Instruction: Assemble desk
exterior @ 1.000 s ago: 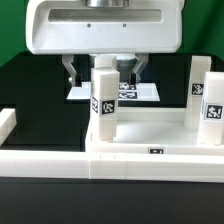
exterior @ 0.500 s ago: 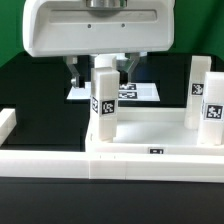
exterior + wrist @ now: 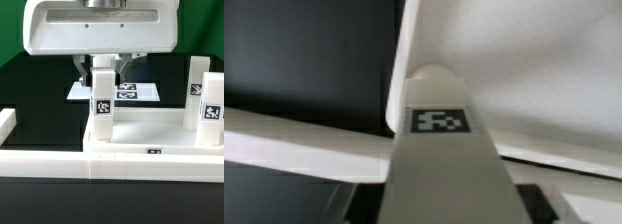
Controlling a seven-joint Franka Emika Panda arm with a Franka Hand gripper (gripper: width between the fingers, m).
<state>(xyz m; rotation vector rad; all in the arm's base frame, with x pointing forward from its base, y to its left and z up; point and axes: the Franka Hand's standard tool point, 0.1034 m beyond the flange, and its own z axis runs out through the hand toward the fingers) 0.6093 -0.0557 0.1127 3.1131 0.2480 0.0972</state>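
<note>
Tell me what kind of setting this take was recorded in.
Likely a lab robot bench: a black table against a green backdrop, a marker board of tags, and tagged white desk parts.

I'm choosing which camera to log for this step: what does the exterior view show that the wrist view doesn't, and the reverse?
Only the exterior view shows the gripper's body, above the jaws either side of the top of a standing leg, plus two more upright legs at the exterior view's right, the marker board behind and the border rail in front. Only the wrist view shows that leg end-on from above, tapering down into the desk top. Both show the jaws, the leg's tag and the white desk top.
</note>
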